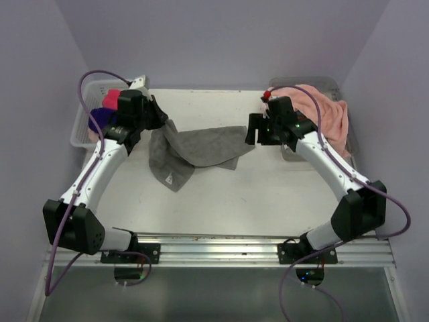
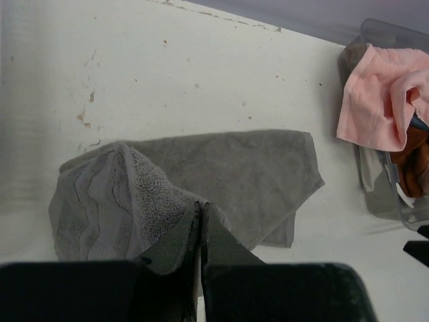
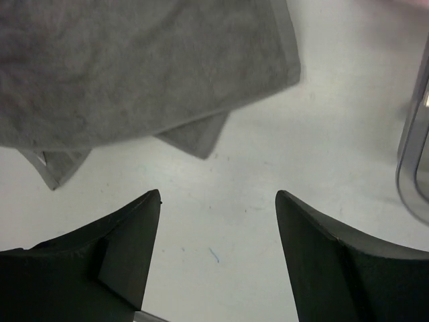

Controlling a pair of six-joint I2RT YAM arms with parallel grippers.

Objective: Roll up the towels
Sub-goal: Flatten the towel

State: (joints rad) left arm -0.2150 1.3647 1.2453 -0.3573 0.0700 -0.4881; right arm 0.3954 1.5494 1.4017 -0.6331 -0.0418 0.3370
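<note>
A grey towel (image 1: 194, 149) lies crumpled across the middle of the table, its left end lifted. My left gripper (image 1: 159, 115) is shut on that lifted end; in the left wrist view the cloth (image 2: 134, 194) bunches up at the closed fingertips (image 2: 199, 208). My right gripper (image 1: 252, 130) is open and empty, just right of the towel's right edge; the right wrist view shows the towel (image 3: 147, 74) beyond the spread fingers (image 3: 137, 221) and bare table between them. A salmon pink towel (image 1: 322, 107) drapes over the right bin.
A white basket (image 1: 82, 131) at the far left holds hot pink (image 1: 111, 98) and purple (image 1: 102, 118) cloths. A clear bin (image 1: 352, 144) at the far right also holds a rust orange cloth (image 2: 414, 157). Purple walls close in on three sides.
</note>
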